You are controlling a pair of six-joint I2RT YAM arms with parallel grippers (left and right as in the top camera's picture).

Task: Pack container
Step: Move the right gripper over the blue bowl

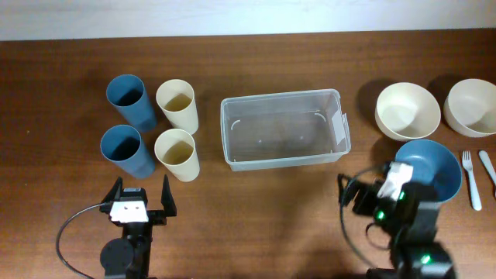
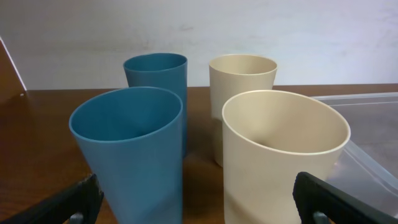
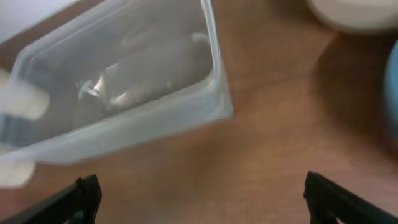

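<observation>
The clear plastic container sits empty at the table's middle, a white label on its right end. It also shows in the right wrist view and at the right edge of the left wrist view. My left gripper is open and empty, just in front of two blue cups and two cream cups. In the left wrist view the near blue cup and the near cream cup stand between its fingers. My right gripper is open and empty, in front of the container's right end, above bare table.
Two cream bowls stand at the back right. A blue bowl sits beside my right arm. A white fork and another white utensil lie at the far right edge.
</observation>
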